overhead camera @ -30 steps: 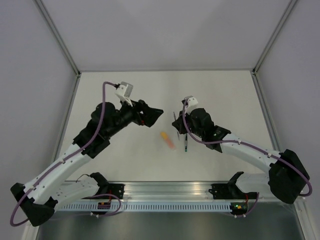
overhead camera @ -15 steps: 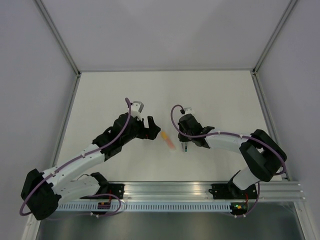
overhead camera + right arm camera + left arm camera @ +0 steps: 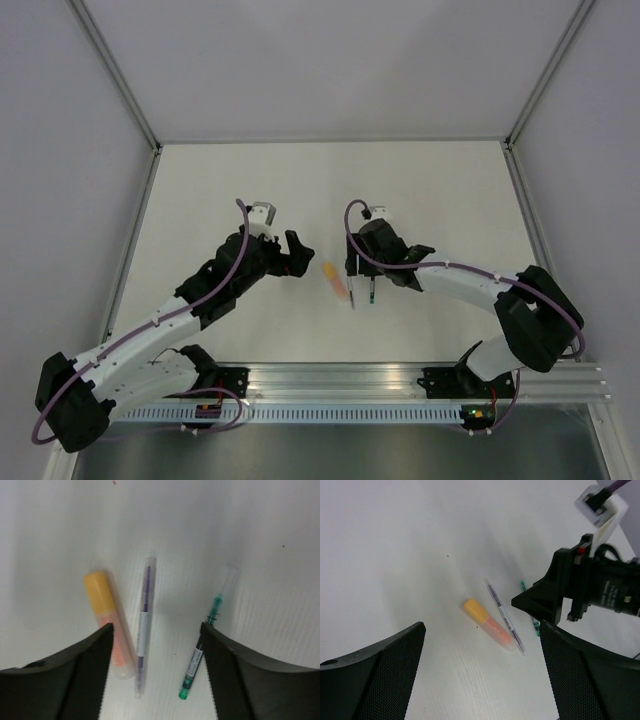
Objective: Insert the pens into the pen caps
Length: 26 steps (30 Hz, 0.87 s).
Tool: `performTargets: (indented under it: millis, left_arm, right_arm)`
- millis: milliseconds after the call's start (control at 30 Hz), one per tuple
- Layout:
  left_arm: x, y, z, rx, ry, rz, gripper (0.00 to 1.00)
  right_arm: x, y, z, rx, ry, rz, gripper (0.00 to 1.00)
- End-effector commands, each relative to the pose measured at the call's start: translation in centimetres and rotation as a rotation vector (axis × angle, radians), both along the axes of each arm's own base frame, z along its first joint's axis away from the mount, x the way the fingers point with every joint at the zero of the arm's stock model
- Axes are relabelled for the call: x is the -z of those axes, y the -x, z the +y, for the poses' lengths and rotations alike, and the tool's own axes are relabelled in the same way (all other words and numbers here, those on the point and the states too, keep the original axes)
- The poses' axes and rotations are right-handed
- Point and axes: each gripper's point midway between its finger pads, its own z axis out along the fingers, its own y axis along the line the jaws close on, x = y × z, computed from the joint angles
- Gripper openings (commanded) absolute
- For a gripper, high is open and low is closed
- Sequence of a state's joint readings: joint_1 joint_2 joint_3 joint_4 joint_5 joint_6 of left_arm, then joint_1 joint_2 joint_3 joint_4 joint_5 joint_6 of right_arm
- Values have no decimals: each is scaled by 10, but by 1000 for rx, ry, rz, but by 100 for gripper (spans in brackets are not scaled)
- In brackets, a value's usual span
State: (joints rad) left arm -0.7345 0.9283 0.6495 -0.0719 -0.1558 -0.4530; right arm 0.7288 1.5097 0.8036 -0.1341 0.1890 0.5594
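left claw [image 3: 482, 627], right claw [image 3: 155, 629], both agape

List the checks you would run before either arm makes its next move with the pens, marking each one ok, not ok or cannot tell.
1. The left end effector is open and empty: ok.
2. The right end effector is open, gripping nothing: ok.
3. The orange marker, silver pen and green pen lie flat on the table: ok.
4. The orange marker wears its yellow cap: ok.
5. Caps seated on the other two: cannot tell.
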Motion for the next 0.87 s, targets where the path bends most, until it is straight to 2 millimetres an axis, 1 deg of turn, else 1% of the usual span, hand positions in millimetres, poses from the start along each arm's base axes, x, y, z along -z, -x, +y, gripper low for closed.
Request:
performTargets:
  millis: [0, 33, 67, 100, 167, 233, 267, 300, 333, 367, 400, 433, 467, 533, 600, 733, 833]
  left_arm:
    - [-9, -3, 2, 5, -10, -56, 100]
    - [-10, -2, 0, 20, -6, -57, 100]
    - [-12, -1, -1, 31, -2, -63, 100]
    - [-13, 1, -1, 38, 2, -64, 100]
    - [-21, 6, -4, 68, 25, -83, 100]
    - [-24, 13, -9, 118, 42, -95, 100]
    - [-27, 15, -11, 135, 49, -106, 100]
    - [-32, 18, -11, 152, 61, -118, 100]
    - [-33, 20, -11, 157, 69, -121, 100]
    - [-35, 21, -11, 159, 75, -125, 100]
    - [-35, 22, -11, 160, 80, -126, 100]
    - [-36, 25, -10, 160, 92, -126, 100]
    - [-42, 25, -11, 166, 114, -150, 100]
    - [-48, 32, -16, 207, 145, -167, 100]
    - [-50, 34, -15, 210, 157, -175, 100]
    - [-49, 32, -10, 183, 149, -184, 100]
    - [-47, 32, -10, 186, 144, -179, 100]
  right_arm:
    - [-87, -23, 10, 0, -79, -161, 88]
    - [-97, -23, 10, -10, -84, -180, 93]
    - [-114, -21, 9, -15, -109, -209, 95]
    - [-122, -21, 8, -15, -120, -227, 98]
    - [-138, -17, 5, -15, -166, -287, 98]
    - [-144, -15, -1, 6, -204, -334, 98]
    - [-164, -17, -5, 56, -272, -398, 98]
    - [-169, -14, -11, 81, -316, -435, 98]
    - [-165, -11, -14, 81, -313, -432, 98]
    - [-173, -12, -14, 93, -351, -468, 98]
    - [-168, -11, -17, 99, -343, -466, 98]
    - [-169, -10, -19, 104, -338, -467, 98]
    - [-165, -10, -22, 112, -320, -457, 98]
    - [-165, -13, -28, 141, -299, -462, 98]
    - [-164, -14, -32, 159, -282, -469, 98]
    - [-165, -14, -34, 157, -278, -477, 98]
    - [-167, -15, -37, 175, -271, -488, 98]
